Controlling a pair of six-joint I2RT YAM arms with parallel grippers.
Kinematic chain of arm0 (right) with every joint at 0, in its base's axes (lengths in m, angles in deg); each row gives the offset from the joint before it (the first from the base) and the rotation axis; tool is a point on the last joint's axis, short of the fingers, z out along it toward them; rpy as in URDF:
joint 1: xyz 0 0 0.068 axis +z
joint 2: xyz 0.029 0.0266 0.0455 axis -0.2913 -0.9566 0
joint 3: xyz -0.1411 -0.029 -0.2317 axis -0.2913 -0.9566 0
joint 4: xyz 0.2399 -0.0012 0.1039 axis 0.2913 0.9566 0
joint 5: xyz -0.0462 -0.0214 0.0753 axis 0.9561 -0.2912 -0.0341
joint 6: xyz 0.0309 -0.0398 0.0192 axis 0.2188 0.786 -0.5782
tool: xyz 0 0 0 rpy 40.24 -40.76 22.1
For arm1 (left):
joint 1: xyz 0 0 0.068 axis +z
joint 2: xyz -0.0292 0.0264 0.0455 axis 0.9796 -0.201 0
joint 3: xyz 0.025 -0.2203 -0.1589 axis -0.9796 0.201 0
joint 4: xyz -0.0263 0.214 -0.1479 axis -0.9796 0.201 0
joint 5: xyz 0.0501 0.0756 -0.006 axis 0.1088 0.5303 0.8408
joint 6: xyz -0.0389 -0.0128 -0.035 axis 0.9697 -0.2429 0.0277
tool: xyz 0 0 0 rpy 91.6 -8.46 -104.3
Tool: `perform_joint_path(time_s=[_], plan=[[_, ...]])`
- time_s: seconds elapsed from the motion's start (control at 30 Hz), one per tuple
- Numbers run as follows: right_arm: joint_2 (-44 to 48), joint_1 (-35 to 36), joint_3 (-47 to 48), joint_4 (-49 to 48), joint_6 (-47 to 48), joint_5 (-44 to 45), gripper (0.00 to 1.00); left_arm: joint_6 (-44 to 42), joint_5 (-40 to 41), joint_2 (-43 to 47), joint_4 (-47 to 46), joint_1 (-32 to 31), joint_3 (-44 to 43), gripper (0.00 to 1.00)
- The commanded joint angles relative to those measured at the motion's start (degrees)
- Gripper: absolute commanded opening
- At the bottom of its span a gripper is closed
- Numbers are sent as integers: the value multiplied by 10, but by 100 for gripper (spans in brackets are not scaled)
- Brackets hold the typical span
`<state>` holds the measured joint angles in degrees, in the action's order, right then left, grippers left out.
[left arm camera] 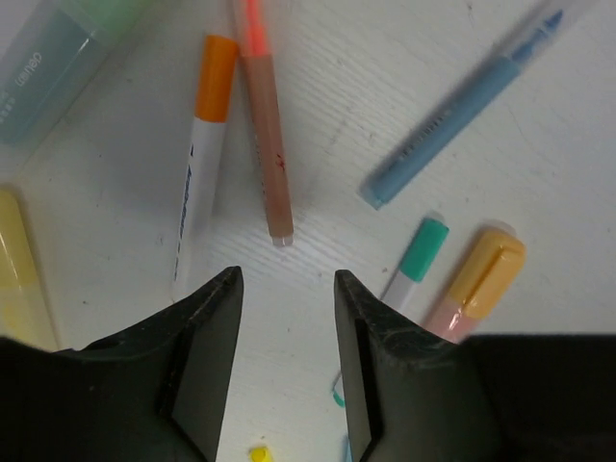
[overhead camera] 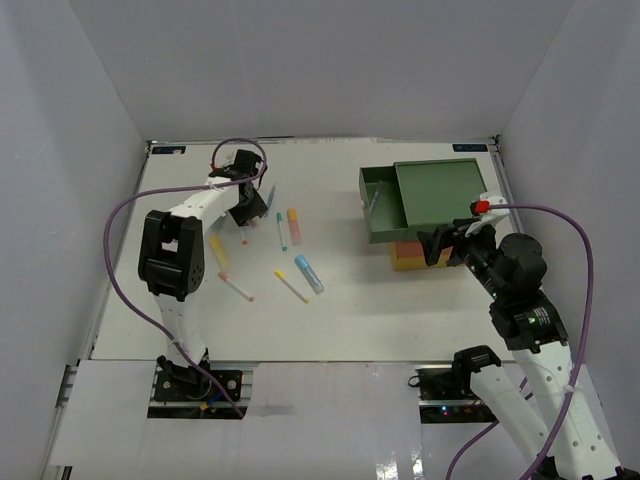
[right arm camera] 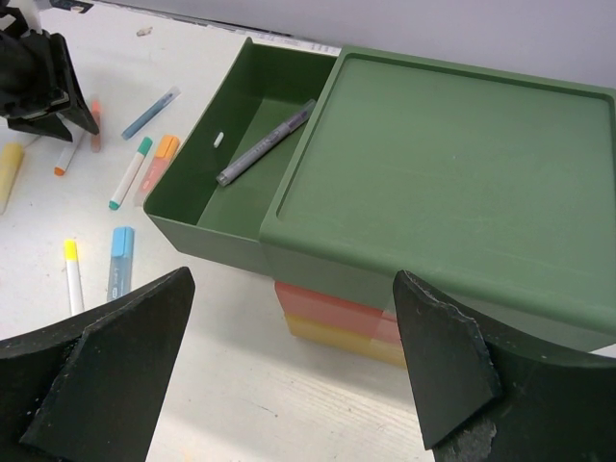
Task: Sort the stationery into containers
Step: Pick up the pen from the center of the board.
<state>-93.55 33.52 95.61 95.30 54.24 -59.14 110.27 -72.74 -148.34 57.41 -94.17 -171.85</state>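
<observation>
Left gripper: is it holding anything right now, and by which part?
Nothing. The left gripper is empty, its jaws apart over bare table; the end of the red-tipped pen lies just beyond them.

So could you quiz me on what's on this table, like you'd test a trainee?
1. True or false: the green drawer is pulled open.
2. How many pens lie inside it?
3. The left gripper holds: A) a marker, B) nothing, C) the drawer.
Key: 1 true. 2 one, a grey pen. 3 B.
</observation>
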Motion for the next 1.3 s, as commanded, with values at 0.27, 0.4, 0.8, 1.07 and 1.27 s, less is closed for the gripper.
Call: perform_joint_path(time_s=[0.27,0.4,0.8,1.07,1.27], plan=[[14,14,-11,-33,4,20,90,48,51,-78,42,14,-108,51],[19,17,-16,-37,5,25,90,48,56,-93,46,24,-122,51],[25,18,-22,-39,6,31,90,35,51,-128,49,41,-149,50],[24,19,-22,-37,5,34,90,28,41,-150,49,47,-172,48],[24,18,-22,-37,5,33,90,25,34,-164,49,48,-178,42]])
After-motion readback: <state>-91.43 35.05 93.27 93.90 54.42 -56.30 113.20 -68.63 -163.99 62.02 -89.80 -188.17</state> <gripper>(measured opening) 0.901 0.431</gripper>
